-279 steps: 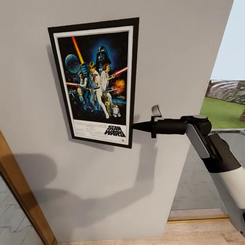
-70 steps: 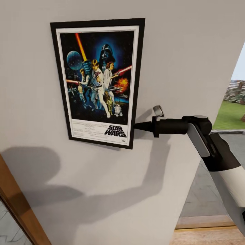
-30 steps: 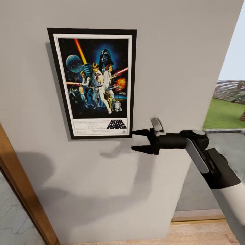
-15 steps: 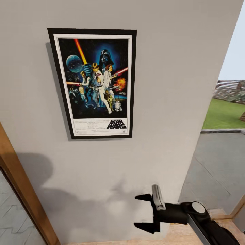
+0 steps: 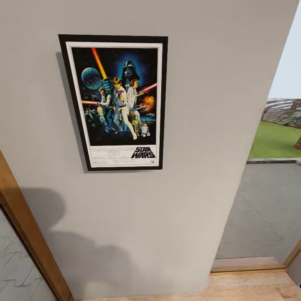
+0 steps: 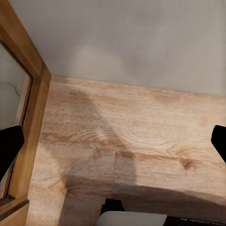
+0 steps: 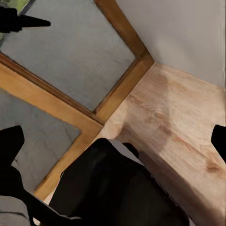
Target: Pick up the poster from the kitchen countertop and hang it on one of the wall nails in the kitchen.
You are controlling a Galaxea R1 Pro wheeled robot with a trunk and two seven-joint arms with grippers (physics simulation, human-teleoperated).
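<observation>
On my head feed the tall rectangular poster with its thin black frame and white border (image 5: 113,102) hung flat and upright against the plain light-grey wall (image 5: 217,83), with nothing holding it. I could read the black "STAR WARS" title low on its white strip, at the corner nearer the doorway; the smaller credit lines beside it were too fine for me to make out. I could not see the nail behind the frame. Below the poster, a soft shadow lay across the wall. A slanted brown wooden door frame (image 5: 29,238) ran down the side of the wall away from the doorway, and pale wood-grain floor (image 5: 251,288) met the wall's base. Past the wall's far edge from the door frame, I saw grey paving and green grass outdoors.

My left wrist feed looked down on the same wooden floor (image 6: 127,141) where it met the wall, and the left gripper (image 6: 113,141) had its dark fingertips spread wide at the feed's opposite edges, nothing between them. The right gripper (image 7: 113,141) likewise stood spread apart and empty, above the floor and a wooden threshold (image 7: 117,94), with a black robot part beneath it.
</observation>
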